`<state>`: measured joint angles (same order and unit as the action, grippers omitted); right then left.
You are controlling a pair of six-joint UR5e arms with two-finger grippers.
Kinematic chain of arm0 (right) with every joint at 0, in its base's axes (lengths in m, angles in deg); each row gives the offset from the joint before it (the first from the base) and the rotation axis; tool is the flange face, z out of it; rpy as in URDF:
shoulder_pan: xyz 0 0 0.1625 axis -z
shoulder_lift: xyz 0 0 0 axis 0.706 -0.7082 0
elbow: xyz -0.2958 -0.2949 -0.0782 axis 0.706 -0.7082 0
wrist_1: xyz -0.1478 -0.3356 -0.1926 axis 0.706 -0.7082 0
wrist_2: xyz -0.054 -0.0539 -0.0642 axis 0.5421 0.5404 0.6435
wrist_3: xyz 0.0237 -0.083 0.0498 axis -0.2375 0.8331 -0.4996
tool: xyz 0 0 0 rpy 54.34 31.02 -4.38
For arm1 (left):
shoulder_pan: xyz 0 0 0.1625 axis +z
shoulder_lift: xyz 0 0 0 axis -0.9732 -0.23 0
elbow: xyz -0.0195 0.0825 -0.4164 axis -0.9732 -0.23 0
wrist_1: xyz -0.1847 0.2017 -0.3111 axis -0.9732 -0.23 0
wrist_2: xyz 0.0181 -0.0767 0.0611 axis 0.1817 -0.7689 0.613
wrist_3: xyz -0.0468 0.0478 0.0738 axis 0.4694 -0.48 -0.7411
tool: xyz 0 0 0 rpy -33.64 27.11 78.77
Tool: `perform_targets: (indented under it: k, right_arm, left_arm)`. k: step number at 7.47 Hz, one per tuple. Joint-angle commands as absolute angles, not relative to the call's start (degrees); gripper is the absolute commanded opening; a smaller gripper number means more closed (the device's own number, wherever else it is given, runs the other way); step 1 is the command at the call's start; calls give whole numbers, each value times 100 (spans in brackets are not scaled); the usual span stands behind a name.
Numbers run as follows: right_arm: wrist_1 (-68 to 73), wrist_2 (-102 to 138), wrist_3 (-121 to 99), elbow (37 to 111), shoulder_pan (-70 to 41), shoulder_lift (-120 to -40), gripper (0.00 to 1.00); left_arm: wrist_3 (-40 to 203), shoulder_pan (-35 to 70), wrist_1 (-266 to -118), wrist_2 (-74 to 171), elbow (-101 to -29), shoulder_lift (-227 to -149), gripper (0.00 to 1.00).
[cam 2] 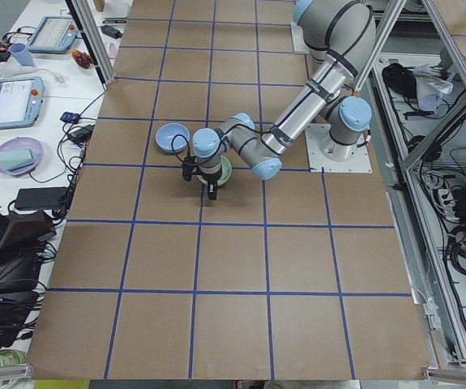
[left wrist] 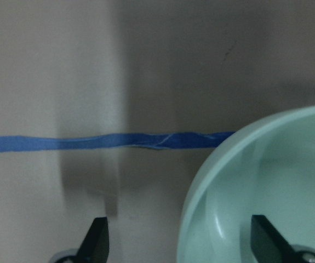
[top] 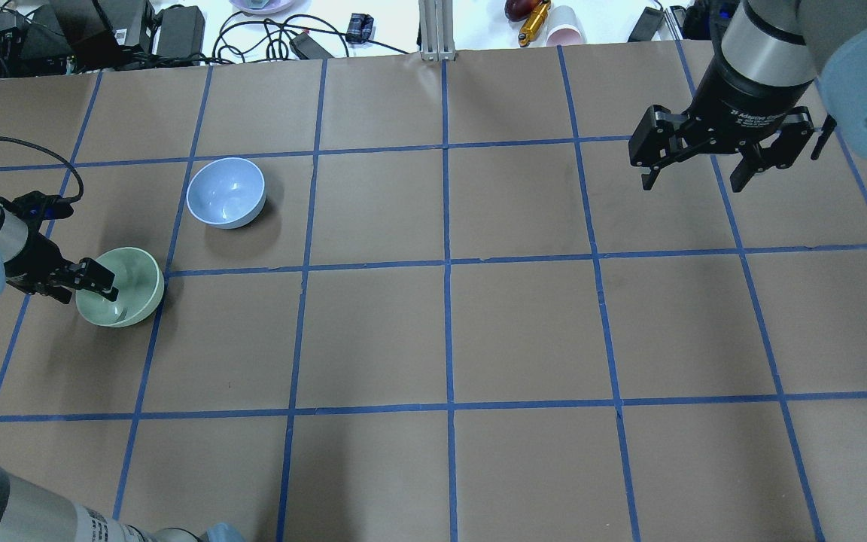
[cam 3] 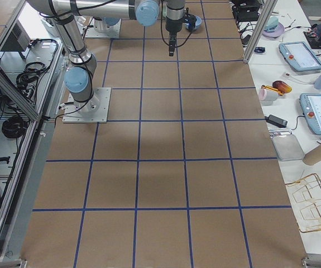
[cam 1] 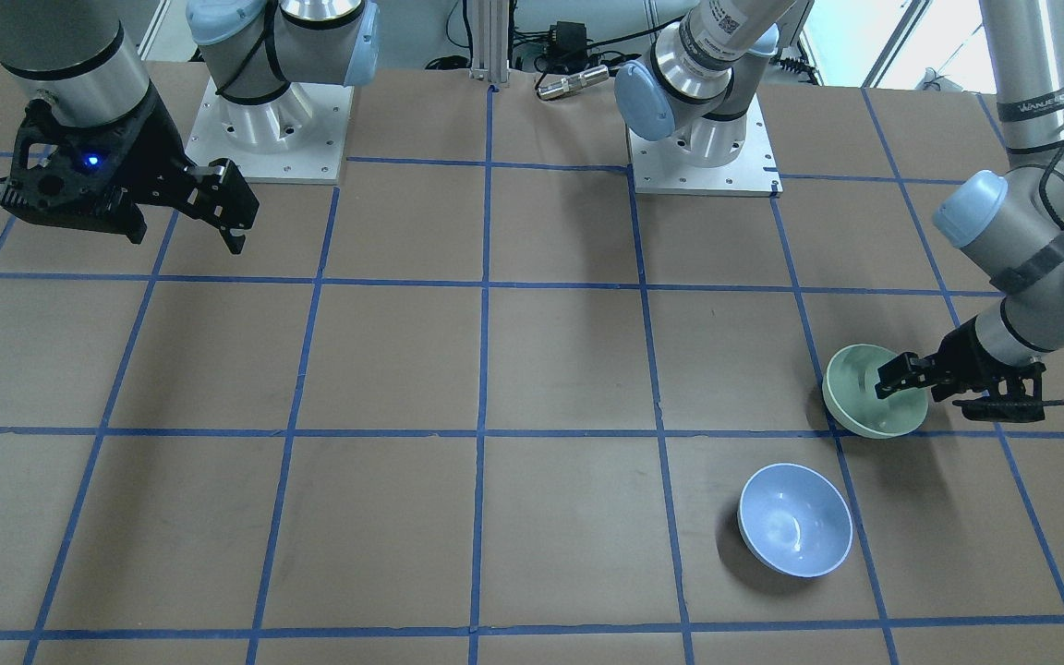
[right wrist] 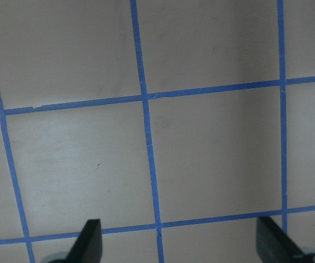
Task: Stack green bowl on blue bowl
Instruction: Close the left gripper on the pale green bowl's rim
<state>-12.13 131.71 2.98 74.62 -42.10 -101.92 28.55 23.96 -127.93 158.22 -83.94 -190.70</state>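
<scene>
Right between the left gripper's [left wrist: 182, 244] fingertips is the near rim of the green bowl [top: 131, 292]. The wrist view shows 1 finger [left wrist: 98, 241] hanging outside the wall and the other [left wrist: 267, 241] down inside the bowl. The jaws are spread wide and nothing is pinched yet, so I'd call this the grasp step, with the gripper lined up on the rim but not clamped.

The blue bowl [top: 225, 192] sits on the table [top: 524, 324], ahead of that gripper and off to its side across 2 blue tape lines [top: 177, 218]. It's near the green bowl but not touching it, and it's upright with nothing in it.

The right gripper [top: 693, 179] is well apart from both bowls, hovering over bare table with its 2 fingers spread and empty. It doesn't look like it has a job here.

My guess at what the next move calls for:
- Close on the rim with a firm pinch, since the surface is glossy and a thin wall could slip or tip the bowl.
- Lift straight up so the bowl doesn't drag.
- Carry it over the blue bowl and center it before letting go. The 2 bowls look the same size, so an off-center drop would leave the green one sitting crooked on the blue rim instead of nesting.
</scene>
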Motion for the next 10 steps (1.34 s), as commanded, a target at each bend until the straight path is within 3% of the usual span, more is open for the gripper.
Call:
perform_targets:
  k: [1,2,6,8,10]
  right_arm:
    - [-1213,13171,298,7462,-4210,-10192,100]
    - [-1213,13171,298,7462,-4210,-10192,100]
    - [-1213,13171,298,7462,-4210,-10192,100]
    - [-1213,13171,298,7462,-4210,-10192,100]
    - [-1213,13171,298,7462,-4210,-10192,100]
  left_arm:
    - [2805,2397,-12787,15501,-8396,-19072,81]
    - [2717,2397,-12779,15472,-8396,-19098,74]
    - [2409,2397,-12761,15490,-8396,-19099,31]
    - [2400,2397,-12770,15490,-8387,-19090,25]
    - [2330,2397,-12787,15490,-8387,-19090,5]
